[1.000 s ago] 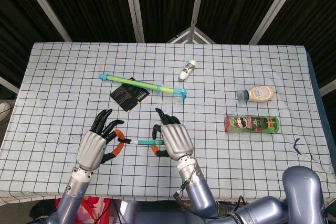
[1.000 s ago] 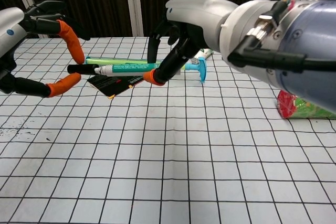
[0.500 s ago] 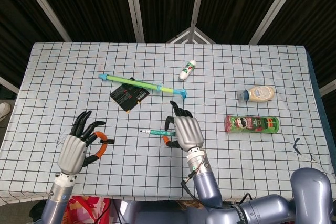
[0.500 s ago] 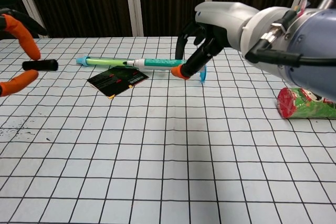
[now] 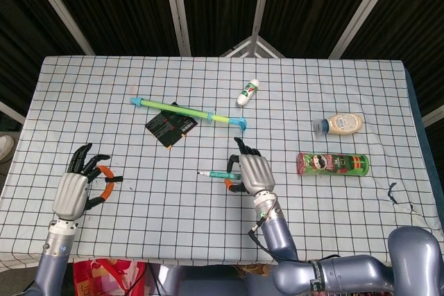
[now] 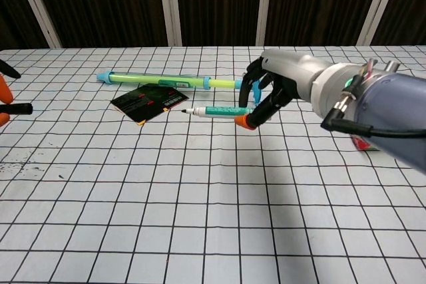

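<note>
Cap and pen are now separated — the hands have drawn well apart since a second ago; the left hand (image 5: 71,192) pinches the black cap (image 5: 114,179) in its fingers at the surface's left edge; the right hand (image 5: 254,172) pinches the uncapped teal pen (image 5: 216,173), tip bare, above the checked surface (image 5: 347,88) near the green water squirter.
</note>
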Robot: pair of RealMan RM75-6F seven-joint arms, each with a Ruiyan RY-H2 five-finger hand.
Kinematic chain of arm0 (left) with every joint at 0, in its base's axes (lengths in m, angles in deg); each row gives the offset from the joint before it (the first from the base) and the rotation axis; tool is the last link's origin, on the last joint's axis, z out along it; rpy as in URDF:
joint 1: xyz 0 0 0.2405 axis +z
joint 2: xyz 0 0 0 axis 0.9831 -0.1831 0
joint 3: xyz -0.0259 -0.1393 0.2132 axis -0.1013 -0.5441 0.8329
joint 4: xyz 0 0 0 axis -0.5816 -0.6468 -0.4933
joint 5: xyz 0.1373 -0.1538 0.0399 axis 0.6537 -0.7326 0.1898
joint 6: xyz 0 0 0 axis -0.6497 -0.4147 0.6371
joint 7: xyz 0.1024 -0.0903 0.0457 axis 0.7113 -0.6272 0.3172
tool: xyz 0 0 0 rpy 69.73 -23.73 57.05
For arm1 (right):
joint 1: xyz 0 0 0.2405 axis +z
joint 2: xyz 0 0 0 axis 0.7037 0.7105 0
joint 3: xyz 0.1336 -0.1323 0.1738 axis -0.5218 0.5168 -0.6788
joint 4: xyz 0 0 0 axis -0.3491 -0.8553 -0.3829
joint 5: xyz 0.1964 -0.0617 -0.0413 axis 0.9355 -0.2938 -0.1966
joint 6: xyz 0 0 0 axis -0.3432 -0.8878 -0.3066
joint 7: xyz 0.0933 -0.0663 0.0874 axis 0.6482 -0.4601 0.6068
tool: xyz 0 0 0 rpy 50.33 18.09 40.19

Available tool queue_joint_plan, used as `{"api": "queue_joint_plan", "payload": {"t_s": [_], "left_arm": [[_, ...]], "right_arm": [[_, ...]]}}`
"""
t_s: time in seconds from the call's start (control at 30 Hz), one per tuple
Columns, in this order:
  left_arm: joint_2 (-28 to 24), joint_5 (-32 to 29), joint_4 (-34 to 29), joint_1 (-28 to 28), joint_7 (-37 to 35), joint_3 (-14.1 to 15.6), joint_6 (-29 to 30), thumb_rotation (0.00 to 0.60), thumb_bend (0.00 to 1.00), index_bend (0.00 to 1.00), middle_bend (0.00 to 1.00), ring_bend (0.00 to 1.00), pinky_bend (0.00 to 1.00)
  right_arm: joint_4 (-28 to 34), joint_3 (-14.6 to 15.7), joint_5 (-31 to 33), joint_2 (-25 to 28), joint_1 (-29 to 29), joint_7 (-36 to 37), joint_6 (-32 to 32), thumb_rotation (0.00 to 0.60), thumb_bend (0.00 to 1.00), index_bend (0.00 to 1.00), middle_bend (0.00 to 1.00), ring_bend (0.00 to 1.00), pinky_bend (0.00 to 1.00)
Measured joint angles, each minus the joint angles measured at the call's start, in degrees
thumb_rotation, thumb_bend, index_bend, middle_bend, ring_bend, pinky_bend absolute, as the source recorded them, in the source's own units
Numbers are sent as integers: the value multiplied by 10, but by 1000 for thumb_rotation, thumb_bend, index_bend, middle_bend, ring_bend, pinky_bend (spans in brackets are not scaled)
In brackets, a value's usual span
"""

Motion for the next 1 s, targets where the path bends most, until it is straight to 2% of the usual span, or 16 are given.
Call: {"api": "queue_joint_plan", "payload": {"t_s": [0.27,0.33,0.4,0.5,0.57,0.6,0.63,0.73,0.83,1.0], "left_arm": [[31,-30,71,-10,-25,-2,-52,600,517,545,241,0,30],[38,-34,82,-12,-30,-2,-58,600,515,509,227,0,30],[41,-36,88,-13,-34,-2,-62,600,504,430,194,0,23],[41,-38,89,-14,-36,0,-70,600,456,142,53,0,0],[38,-38,85,-16,-36,3,-79,600,443,32,7,0,0],[33,-38,80,-17,-35,6,-86,600,436,5,0,0,0],[28,-38,74,-17,-34,8,-90,600,431,0,0,0,0],[9,-33,49,-19,-33,12,-93,600,424,0,0,0,0],[-13,-24,18,-18,-33,14,-84,600,424,0,0,0,0],[-63,-2,-34,-3,-19,15,-30,600,423,14,2,0,5]], "right_arm": [[-83,33,-39,-17,-18,59,53,600,509,699,67,165,136],[-110,40,-52,-23,-22,73,64,600,510,699,68,165,129],[-133,45,-62,-27,-26,87,75,600,510,689,67,162,116],[-167,51,-76,-34,-31,103,88,600,508,551,68,142,86],[-188,53,-83,-39,-34,109,95,600,460,414,67,127,72],[-196,54,-85,-41,-35,110,97,600,402,327,67,117,61],[-203,54,-85,-44,-37,107,98,600,334,242,64,106,50],[-204,55,-81,-44,-39,91,94,600,224,56,41,78,27],[-186,52,-70,-37,-42,74,89,600,206,1,17,64,16],[-124,46,-72,-2,-57,70,68,600,204,0,5,57,11]]}}
